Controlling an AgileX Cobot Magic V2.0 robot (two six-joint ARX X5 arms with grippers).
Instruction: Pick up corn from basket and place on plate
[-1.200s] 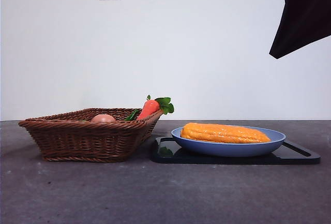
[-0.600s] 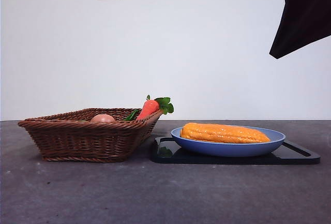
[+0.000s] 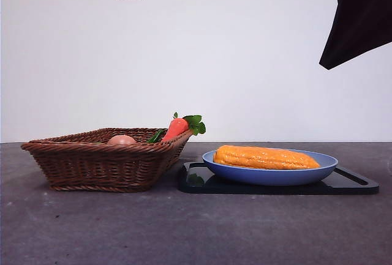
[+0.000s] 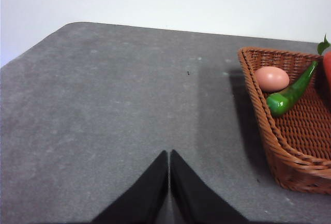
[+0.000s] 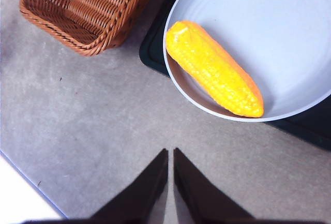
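No movement since: bumpy yellow-orange corn (image 3: 266, 157) across light-blue plate (image 3: 269, 175).

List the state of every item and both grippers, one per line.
corn: lying flat in the plate, released
plate: on the black tray, holding the corn
basket: upright on the table, still holding carrot, egg and green pepper
left gripper: shut, empty, beside the basket
right gripper: shut, empty, raised above the table near the plate
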